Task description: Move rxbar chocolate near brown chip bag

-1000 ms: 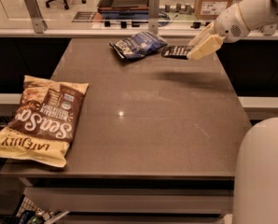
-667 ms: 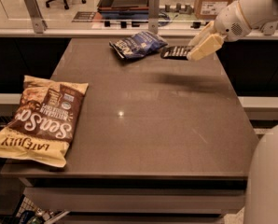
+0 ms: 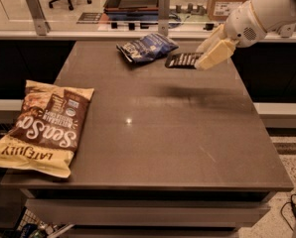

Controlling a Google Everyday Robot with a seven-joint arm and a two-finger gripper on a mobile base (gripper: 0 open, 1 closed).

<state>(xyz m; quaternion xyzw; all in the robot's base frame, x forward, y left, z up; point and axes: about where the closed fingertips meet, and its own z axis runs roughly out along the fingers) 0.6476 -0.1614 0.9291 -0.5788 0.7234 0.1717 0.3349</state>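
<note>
- The gripper hangs over the far right part of the table, at the end of a white arm that comes in from the top right.
- Its two pale fingers are pinched together on the right end of the bar.
- The bar is a small, flat, black thing. It sticks out to the left of the gripper and lies almost level.
- A dark shadow sits on the table in front of the bar and gripper, so the bar looks lifted off the top.
- The bar has white marks on it, but I cannot read them.
- The blue bag lies on the far side of the table, just left of the bar. Its writing is too small to read.
- The brown bag lies flat at the near left, well apart from the bar. Part of it hangs over the left edge of the table.
- Big white curly letters on the brown bag start with "Sea S".
- On its yellow end I can read "LATE JULY", upside down from where I stand.
</note>
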